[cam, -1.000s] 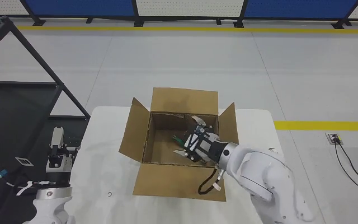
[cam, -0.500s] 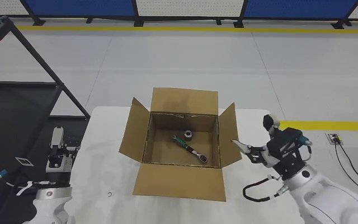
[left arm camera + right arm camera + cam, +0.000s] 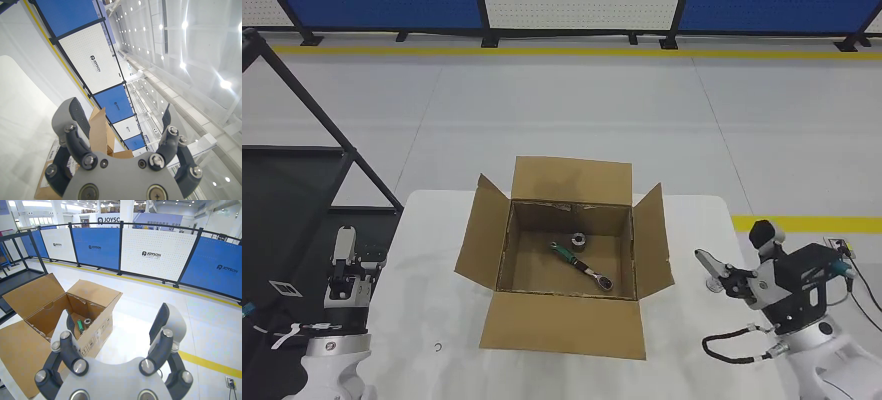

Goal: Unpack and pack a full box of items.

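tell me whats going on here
A two-armed robot is at an open brown cardboard box on a white table. A green-handled ratchet wrench and a small round metal socket lie inside. Both grippers are open and empty: the right gripper to the box's right, the left gripper off to its left.

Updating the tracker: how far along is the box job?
Done: cardboard box stands with flaps open. In hand: nothing; right gripper, beside the box, and left gripper both have jaws open, empty. Unclear: ratchet wrench and socket lie on the box floor; whether just packed or awaiting unpacking can't be told. Flaps not yet closed.
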`<state>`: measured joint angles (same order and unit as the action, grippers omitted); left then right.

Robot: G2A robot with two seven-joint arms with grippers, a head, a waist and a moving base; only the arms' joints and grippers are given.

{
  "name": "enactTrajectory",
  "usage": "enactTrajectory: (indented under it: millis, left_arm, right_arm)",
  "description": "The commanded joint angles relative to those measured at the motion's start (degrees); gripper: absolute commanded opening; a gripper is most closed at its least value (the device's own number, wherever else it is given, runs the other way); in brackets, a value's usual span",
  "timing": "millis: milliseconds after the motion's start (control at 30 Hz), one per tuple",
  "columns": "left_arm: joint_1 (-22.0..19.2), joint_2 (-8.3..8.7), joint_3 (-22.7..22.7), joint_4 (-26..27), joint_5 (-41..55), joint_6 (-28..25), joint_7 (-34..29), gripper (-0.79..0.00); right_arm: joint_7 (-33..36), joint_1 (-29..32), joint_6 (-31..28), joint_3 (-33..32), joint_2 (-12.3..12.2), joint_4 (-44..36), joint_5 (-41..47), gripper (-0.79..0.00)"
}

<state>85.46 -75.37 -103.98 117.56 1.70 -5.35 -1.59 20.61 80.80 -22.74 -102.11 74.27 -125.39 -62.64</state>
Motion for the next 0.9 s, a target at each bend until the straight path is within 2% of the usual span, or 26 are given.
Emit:
enactTrajectory:
  millis: [0,233,500,733,867]
  left_arm:
    - [0.0,0.00,0.0,0.0,0.0,0.0,0.0,0.000]
    - [0.0,0.00,0.0,0.0,0.0,0.0,0.0,0.000]
    - [0.0,0.00,0.0,0.0,0.0,0.0,0.0,0.000]
    - [0.0,0.00,0.0,0.0,0.0,0.0,0.0,0.000]
    - [0.0,0.00,0.0,0.0,0.0,0.0,0.0,0.000]
  right_arm:
    - [0.0,0.0,0.0,0.0,0.0,0.0,0.0,0.000]
    - [-0.1,-1.1,2.6,1.2,-0.2,4.1,-4.2,0.000]
    - [0.7,-1.6,5.3,-1.9,-1.1,11.3,-14.0,0.000]
    - [4.8,-4.4,1.7,-2.5,-1.9,20.2,-14.0,0.000]
    - [7.6,-6.8,-1.5,-2.8,-2.4,26.0,-11.0,0.000]
